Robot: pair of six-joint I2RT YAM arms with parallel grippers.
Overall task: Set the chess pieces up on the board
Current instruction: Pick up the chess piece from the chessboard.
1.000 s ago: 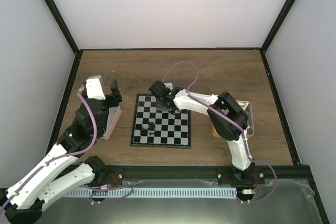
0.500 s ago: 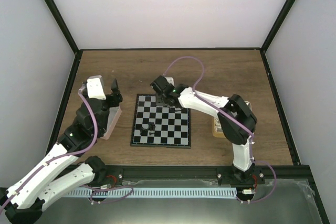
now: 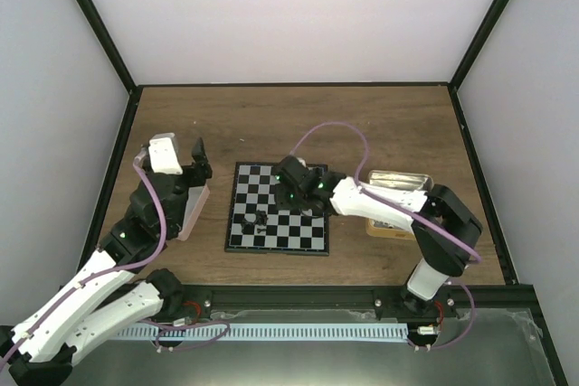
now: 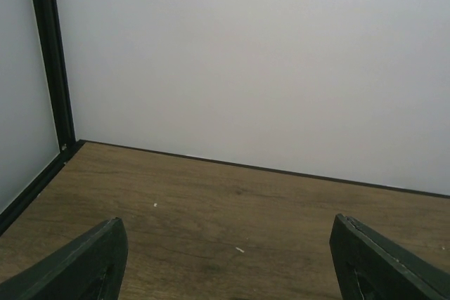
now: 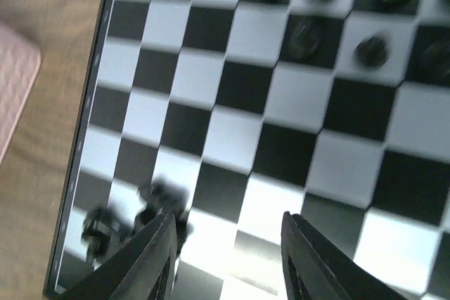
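Currently right gripper (image 5: pixel 225 258) hangs low over the board (image 3: pixel 289 237), fingers apart, camera looking down on the squares. Board lies mid-table between pink tray (image 3: pixel 193 210) and tan tray (image 3: pixel 398 178). Black chess pieces (image 5: pixel 307 36) stand in a blurred group on squares ahead of the fingers. A few more sit clustered near the pink-tray side of the board. Left gripper (image 4: pixel 228 272) hovers above the pink tray's far end, fingers wide apart, facing table (image 4: pixel 232 209) and back wall (image 4: pixel 246 68).
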